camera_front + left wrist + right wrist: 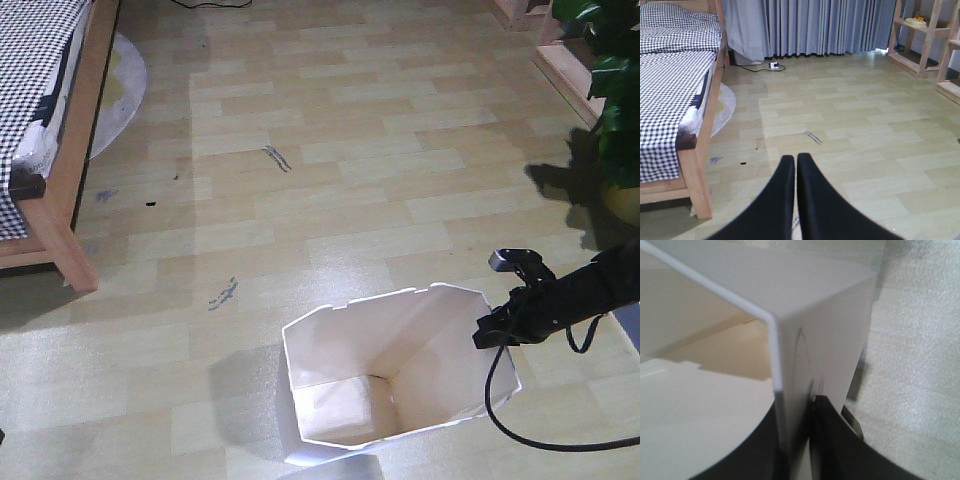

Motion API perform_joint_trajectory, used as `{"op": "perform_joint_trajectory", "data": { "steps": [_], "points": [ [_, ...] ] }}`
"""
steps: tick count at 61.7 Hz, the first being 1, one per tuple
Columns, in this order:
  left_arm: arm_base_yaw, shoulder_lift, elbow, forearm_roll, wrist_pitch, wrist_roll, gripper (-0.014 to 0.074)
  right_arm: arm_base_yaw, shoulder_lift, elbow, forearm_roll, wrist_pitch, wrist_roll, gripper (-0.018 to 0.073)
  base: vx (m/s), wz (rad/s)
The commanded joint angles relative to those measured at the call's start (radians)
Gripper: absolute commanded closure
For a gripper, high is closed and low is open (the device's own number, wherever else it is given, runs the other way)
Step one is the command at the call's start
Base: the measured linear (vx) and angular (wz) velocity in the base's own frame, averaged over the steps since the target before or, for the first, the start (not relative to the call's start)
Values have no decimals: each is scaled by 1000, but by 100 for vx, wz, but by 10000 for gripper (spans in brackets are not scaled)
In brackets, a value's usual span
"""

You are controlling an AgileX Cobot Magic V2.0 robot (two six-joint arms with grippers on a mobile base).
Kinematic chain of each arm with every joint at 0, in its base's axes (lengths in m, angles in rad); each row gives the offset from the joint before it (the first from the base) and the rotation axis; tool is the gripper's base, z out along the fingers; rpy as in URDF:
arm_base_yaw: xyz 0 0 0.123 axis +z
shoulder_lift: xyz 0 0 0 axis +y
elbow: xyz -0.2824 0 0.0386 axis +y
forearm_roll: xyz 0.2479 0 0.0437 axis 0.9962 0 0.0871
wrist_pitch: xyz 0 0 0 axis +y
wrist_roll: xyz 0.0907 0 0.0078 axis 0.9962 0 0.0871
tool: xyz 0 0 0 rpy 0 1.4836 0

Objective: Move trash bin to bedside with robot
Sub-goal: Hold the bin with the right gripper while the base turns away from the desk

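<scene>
The white faceted trash bin (pixel 390 385) stands on the floor at the front centre, cream-white inside. My right gripper (pixel 497 330) is shut on the bin's right rim; in the right wrist view the wall (pixel 825 335) runs between the two black fingers (pixel 840 450). The bed (pixel 60 130) with light wooden frame and checked bedding is at the far left, well apart from the bin. It also shows in the left wrist view (pixel 675 90). My left gripper (pixel 795 162) is shut and empty, pointing over bare floor.
A black cable (pixel 500 420) loops from the right arm beside the bin. A potted plant (pixel 615 90) and wooden shelving (pixel 925 40) stand at the right. A round mat (pixel 120 95) lies by the bed. Curtains (pixel 820 25) and a floor cord (pixel 765 66) are at the back.
</scene>
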State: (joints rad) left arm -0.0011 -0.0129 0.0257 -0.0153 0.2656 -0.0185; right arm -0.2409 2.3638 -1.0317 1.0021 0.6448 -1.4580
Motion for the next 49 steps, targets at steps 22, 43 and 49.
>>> {"op": "perform_joint_trajectory", "data": {
  "steps": [22,43,49],
  "points": [
    [-2,-15,19,-3,-69,-4,603,-3,-75,-15,68,186,-3,564,28,-6],
    [-2,-15,19,-3,-69,-4,603,-3,-75,-15,68,186,-3,564,31,-8],
    [-2,-15,19,-3,-69,-4,603,-3,-75,-15,68,186,-3,564,32,-5]
  ]
}}
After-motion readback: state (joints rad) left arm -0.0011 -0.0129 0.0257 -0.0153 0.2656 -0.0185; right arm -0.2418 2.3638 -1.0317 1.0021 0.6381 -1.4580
